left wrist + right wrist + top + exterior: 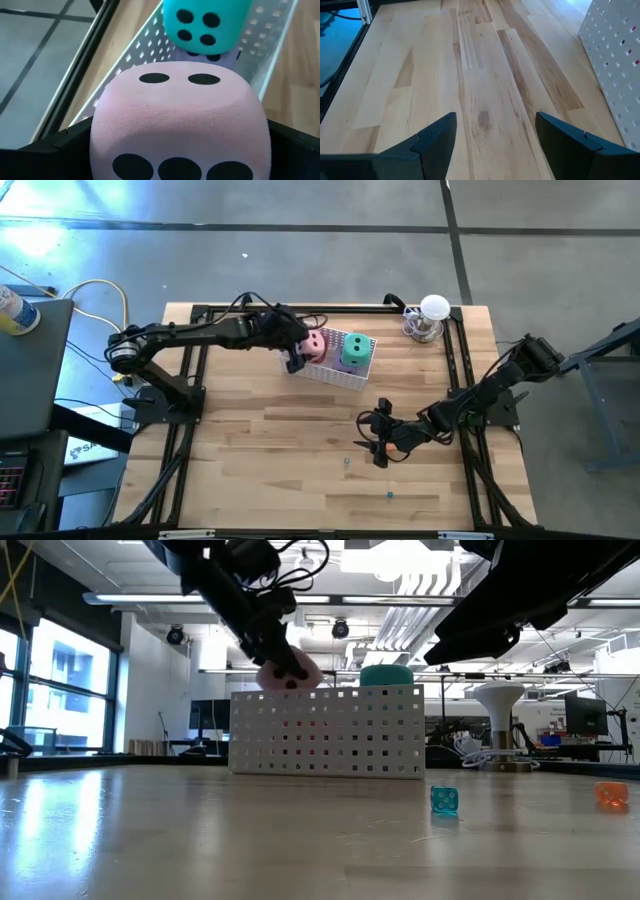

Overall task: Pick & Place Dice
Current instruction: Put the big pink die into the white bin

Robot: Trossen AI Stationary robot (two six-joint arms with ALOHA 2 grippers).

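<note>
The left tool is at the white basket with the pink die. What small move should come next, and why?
Probably lift the open left tool clear of the pink die. The left tool is fully open around it at the basket's left end, above the rim in the low view, beside the green die already inside. The right tool waits open over bare table.

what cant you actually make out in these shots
- Basket contents: the low view's perforated wall hides them; only the green die top and pink die show.
- Purple die: left wrist view shows a sliver, green and pink dice cover the rest.
- Red die: not clearly seen anywhere.
- Left hand: high view, whether the pink die is gripped or released.
- Two small dice: pips too small.
</note>
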